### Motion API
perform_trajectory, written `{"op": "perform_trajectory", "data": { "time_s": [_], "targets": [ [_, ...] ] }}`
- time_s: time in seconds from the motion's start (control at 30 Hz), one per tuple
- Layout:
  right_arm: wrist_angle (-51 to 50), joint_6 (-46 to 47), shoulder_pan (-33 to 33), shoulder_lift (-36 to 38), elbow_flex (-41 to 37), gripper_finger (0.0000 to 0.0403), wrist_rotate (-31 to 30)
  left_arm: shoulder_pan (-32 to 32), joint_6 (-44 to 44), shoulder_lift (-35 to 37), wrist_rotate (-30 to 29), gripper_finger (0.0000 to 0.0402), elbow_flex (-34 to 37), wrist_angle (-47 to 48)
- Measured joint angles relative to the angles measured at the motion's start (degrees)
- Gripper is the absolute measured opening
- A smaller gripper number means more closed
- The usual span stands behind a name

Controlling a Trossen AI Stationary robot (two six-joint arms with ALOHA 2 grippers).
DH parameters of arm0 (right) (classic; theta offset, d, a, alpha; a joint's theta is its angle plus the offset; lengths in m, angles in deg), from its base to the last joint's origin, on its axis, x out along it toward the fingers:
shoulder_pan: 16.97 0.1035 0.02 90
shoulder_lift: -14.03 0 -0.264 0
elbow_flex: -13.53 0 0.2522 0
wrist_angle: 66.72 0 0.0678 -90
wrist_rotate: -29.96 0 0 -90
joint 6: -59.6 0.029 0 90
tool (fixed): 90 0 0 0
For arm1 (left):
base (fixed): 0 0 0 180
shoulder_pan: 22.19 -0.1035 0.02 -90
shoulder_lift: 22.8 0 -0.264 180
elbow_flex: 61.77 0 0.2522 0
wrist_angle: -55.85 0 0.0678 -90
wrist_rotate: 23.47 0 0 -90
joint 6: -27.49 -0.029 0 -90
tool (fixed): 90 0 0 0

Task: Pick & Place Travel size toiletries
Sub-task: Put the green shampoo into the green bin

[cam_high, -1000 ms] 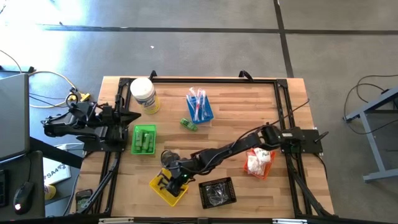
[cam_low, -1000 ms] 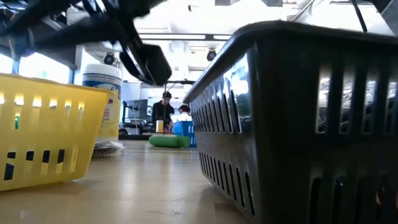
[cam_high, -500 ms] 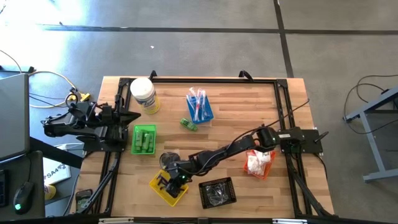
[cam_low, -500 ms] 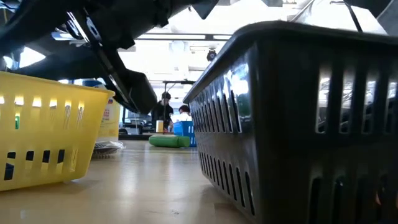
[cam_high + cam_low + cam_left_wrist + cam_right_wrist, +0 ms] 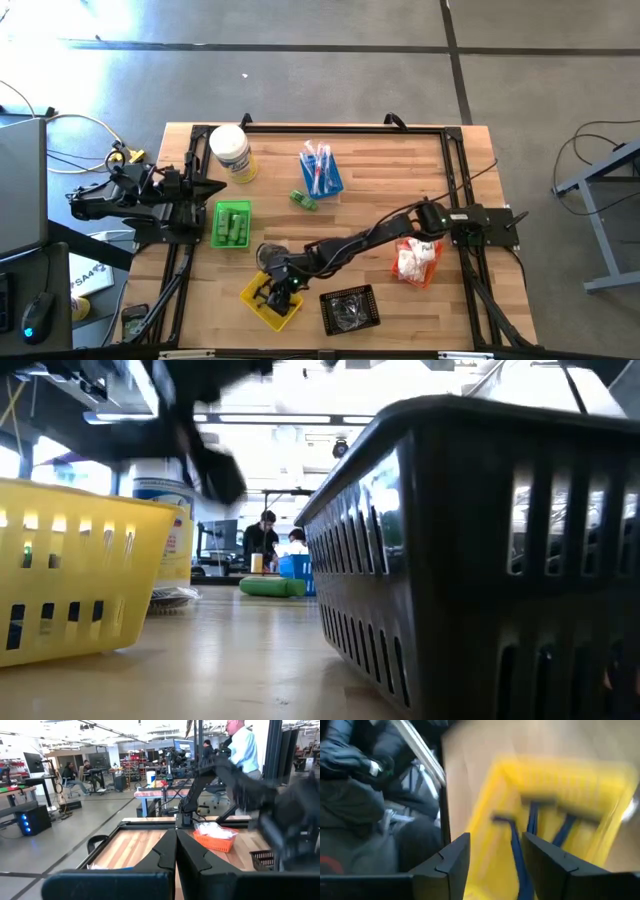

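While our right gripper (image 5: 272,285) hangs over the yellow tray (image 5: 262,303), fingers parted and empty, slim blue-handled T-shaped pieces (image 5: 520,850) lie in the tray just beyond the fingertips, their long axes roughly in line with the fingers. Our left gripper (image 5: 175,851) waits shut, well apart. The slotted tray looks like hard plastic.

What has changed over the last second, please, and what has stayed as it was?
The right gripper, above the yellow tray, has opened its jaws; blue-handled items lie in the tray beneath. In the low view the arm has dipped slightly. The left gripper and the other trays stayed put.
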Motion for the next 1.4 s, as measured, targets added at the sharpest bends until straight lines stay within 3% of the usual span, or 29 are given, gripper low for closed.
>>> {"op": "perform_trajectory", "data": {
  "time_s": [0.2, 0.3, 0.4, 0.5, 0.7, 0.9, 1.3, 1.4],
  "targets": [
    [-8.54, -20.39, 2.18, 10.78, -0.30, 0.0112, -20.48, 0.00, 0.08, 0.00, -0.44, 0.0000, 0.00, 0.57],
    [-10.33, -29.29, 2.54, 16.24, -2.68, 0.0069, -24.76, -0.02, 0.08, 0.00, -0.51, 0.0000, 0.00, 0.82],
    [-9.96, -35.50, 1.73, 23.22, -6.89, 0.0023, -24.65, -0.02, -0.07, -0.02, -0.90, 0.0000, 0.09, 0.93],
    [-8.30, -40.02, -0.49, 31.17, -13.73, 0.0009, -20.43, -0.02, -0.54, -0.12, -1.29, 0.0000, 0.55, 0.95],
    [5.90, -45.56, -9.90, 44.76, -28.28, 0.0004, -2.07, -0.02, -1.13, -0.37, -5.52, 0.0000, 0.57, 0.98],
    [21.15, -44.77, -18.76, 52.14, -44.12, 0.0004, 9.27, -0.02, -1.55, -0.37, -8.98, 0.0000, 0.57, 1.54],
    [39.00, -40.96, -30.75, 67.74, -71.06, 0.0004, 11.92, -0.02, -1.14, -0.35, -9.08, 0.0000, 0.61, 2.02],
    [42.40, -38.85, -35.60, 71.99, -75.97, 0.0004, 15.55, -0.02, -1.11, -0.35, -10.13, 0.0000, 0.61, 2.92]
  ]
}}
